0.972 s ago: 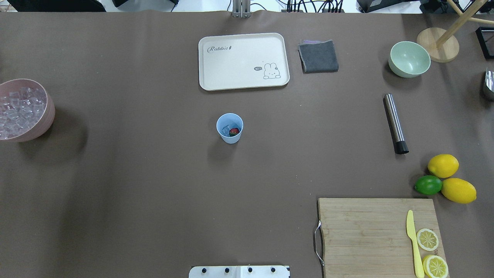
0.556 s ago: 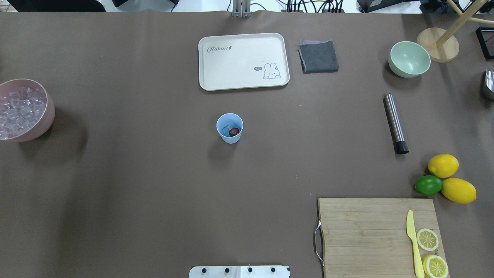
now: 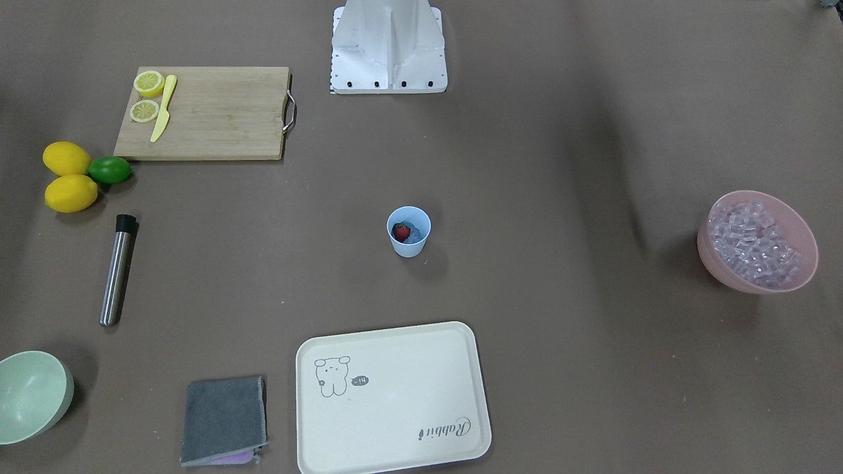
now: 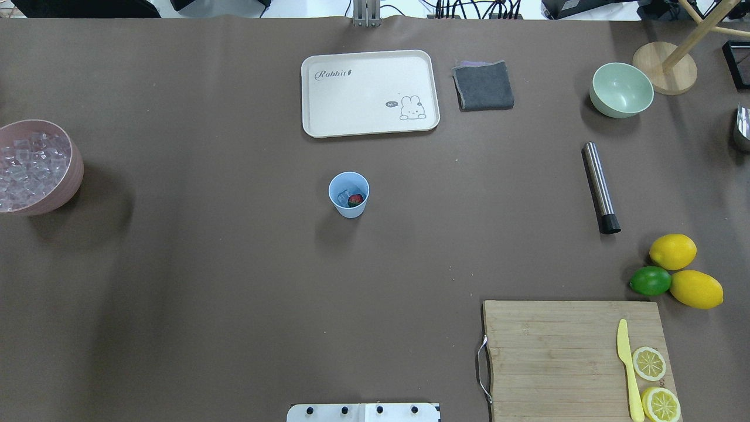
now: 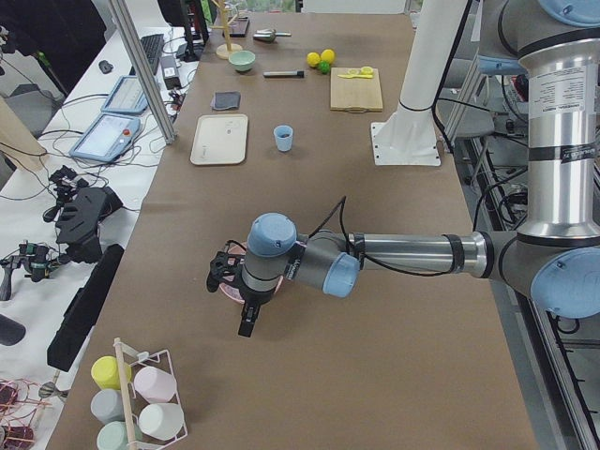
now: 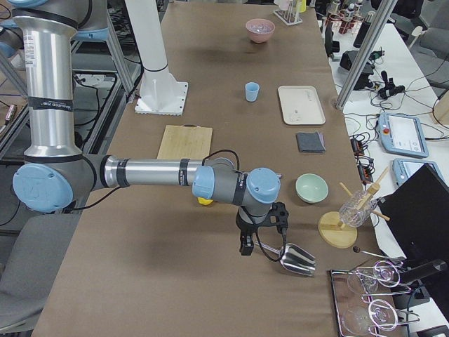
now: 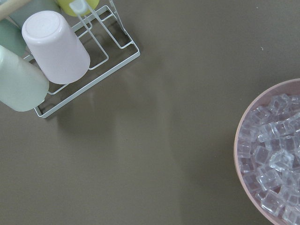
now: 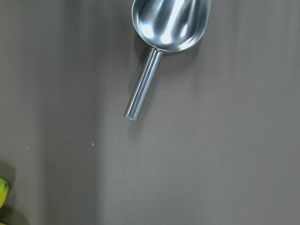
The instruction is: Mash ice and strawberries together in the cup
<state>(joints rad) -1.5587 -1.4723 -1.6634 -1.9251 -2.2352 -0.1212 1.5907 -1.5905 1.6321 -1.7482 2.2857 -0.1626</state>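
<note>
Cup [image 4: 349,194] stands upright mid-desk, well apart from everything, so either arm can probably reach it. Strawberry [image 4: 355,200] and some ice [image 4: 344,196] already sit inside, so loading looks done and mashing not yet begun. Steel muddler [image 4: 600,187] lies flat on the robot's right side, untouched; likely the next pick.

Left gripper [image 5: 246,302] hangs over the pink bowl [image 4: 36,166] of spare ice at the desk's far left end. Right gripper [image 6: 258,232] hangs at the far right end, above the metal scoop [image 8: 161,42]. Both show only in side views, so cannot tell whether either set of jaws is open or closed.

Tray [image 4: 369,92], grey cloth [image 4: 483,85], green bowl [image 4: 621,89], cutting board [image 4: 574,357], lemons [image 4: 672,251] and lime [image 4: 650,281] ring the edges. Nothing stands between muddler and cup.
</note>
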